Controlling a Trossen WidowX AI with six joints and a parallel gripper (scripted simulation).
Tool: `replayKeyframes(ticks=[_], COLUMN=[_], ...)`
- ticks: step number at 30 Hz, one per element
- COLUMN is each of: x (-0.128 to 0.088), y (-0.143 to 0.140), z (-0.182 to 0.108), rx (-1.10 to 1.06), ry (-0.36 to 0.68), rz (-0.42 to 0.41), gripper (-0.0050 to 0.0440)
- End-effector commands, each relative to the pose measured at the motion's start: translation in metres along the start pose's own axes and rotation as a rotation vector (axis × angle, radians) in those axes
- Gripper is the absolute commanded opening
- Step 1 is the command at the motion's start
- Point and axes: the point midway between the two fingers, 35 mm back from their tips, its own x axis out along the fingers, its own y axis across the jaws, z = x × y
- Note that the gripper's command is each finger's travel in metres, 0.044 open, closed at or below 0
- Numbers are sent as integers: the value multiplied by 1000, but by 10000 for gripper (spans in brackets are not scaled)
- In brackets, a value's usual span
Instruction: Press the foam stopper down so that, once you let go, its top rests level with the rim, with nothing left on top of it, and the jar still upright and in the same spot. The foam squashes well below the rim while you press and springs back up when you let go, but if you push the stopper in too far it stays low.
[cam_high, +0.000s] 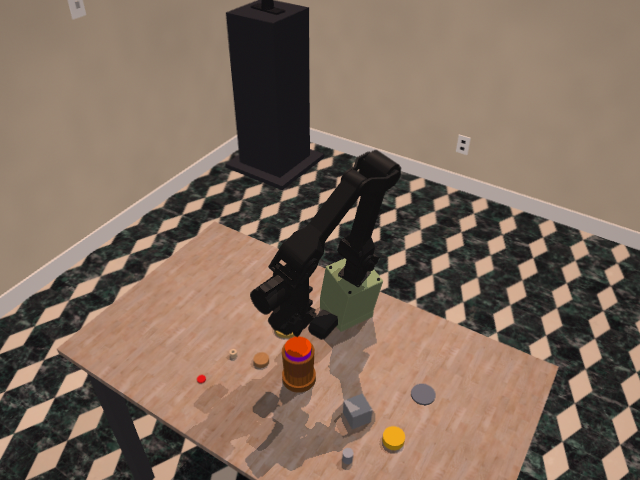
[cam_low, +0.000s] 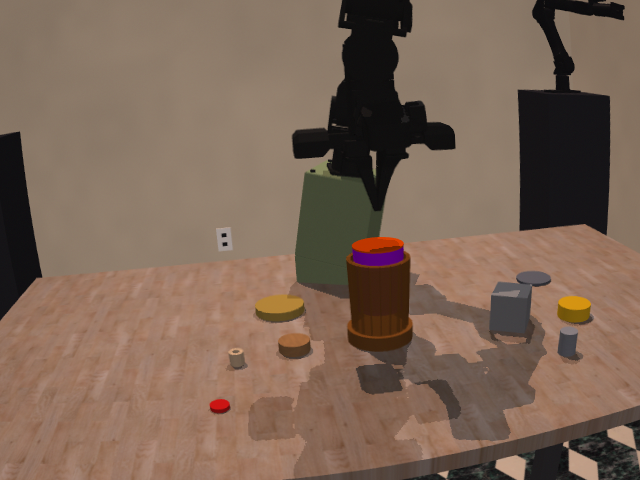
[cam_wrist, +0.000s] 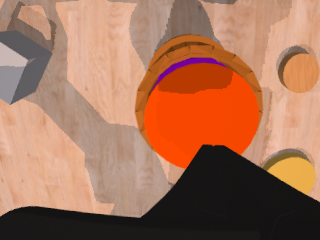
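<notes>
The brown jar (cam_high: 298, 369) (cam_low: 378, 299) stands upright on the table; its rim also shows in the wrist view (cam_wrist: 141, 100). The foam stopper (cam_high: 298, 347) (cam_low: 377, 245) (cam_wrist: 200, 115), with an orange-red top and purple side, sits in the jar's mouth. A band of its purple side shows above the rim, so its top stands higher than the rim. Nothing lies on the stopper; only a shadow crosses it. My gripper (cam_high: 297, 333) (cam_low: 377, 208) (cam_wrist: 211, 155) is shut and empty, its tips together above the stopper and apart from it in the exterior view.
A grey block (cam_high: 357, 412) (cam_low: 510, 308) (cam_wrist: 22, 70), a yellow disc (cam_high: 393, 437) (cam_low: 573, 308), a grey cylinder (cam_low: 567, 342) and a flat grey disc (cam_high: 423, 394) lie to one side. A brown disc (cam_low: 294, 345), a mustard disc (cam_low: 279, 308), a beige ring (cam_low: 236, 357) and a red disc (cam_low: 219, 405) lie opposite.
</notes>
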Motion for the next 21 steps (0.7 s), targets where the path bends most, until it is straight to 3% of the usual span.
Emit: replayKeyframes(ticks=[1,4,21], x=[8,22,37], y=[0,0,0], z=[1,0,2], rx=[5,5,5], ry=[-15,-14,-14], rz=[-6,-6,-6], gripper=[0,0,0])
